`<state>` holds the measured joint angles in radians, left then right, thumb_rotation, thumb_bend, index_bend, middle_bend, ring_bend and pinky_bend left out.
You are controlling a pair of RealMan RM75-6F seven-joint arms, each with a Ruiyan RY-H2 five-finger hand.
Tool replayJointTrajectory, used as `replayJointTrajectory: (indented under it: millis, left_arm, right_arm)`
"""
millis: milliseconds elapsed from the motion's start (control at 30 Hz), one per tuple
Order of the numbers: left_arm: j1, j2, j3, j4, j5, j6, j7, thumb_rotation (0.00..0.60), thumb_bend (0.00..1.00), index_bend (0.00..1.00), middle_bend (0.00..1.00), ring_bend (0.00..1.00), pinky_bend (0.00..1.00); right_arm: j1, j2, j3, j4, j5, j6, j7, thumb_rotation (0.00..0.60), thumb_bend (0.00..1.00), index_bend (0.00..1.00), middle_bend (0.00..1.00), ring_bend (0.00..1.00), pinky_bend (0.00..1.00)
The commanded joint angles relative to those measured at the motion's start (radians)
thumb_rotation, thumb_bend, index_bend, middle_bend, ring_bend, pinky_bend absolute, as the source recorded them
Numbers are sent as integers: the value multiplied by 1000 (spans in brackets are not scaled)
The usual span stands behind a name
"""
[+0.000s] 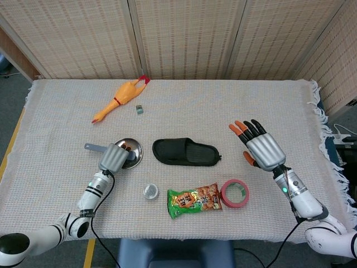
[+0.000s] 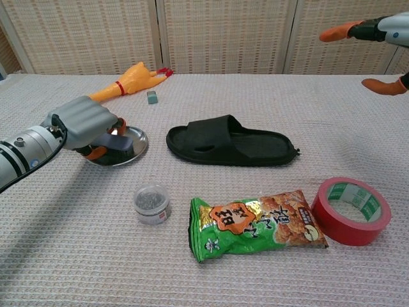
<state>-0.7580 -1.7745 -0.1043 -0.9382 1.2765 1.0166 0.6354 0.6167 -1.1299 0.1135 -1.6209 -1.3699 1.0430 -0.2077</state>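
Observation:
My left hand grips a flat blue-grey piece and holds it low over the left side of a round metal plate. Whether the piece touches the plate I cannot tell. A black slipper lies on its sole right of the plate. My right hand hangs raised to the right of the slipper, fingers spread, holding nothing.
In front of the slipper lie a small clear lidded jar, a green snack bag and a red tape roll. A rubber chicken and a small grey block sit at the back left.

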Motion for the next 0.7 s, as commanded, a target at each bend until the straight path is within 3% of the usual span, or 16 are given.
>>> replayJointTrajectory:
  millis: [33,233,533,700]
  left_arm:
    - [3,2,-7,-4,1,11,-2,600,502,276,401,853,899]
    - [10,10,-13,-21,0,13,-10,600,480,172,281,847,898]
    - [13,18,-14,-35,-4,5,-3,600,474,149,240,847,898]
    - [24,50,-10,-106,3,23,13,600,471,144,235,847,899]
  right_arm:
    - [2,3,-4,-1,10,-16,-11,600,403,0,0,0,0]
    - [0,3,0,1,24,-21,-22,600,403,0,0,0,0]
    - [-2,-3,1,0,22,-15,-41,600,403,0,0,0,0]
    - [-5,-5,5,0,25,-10,-43,600,403,0,0,0,0]
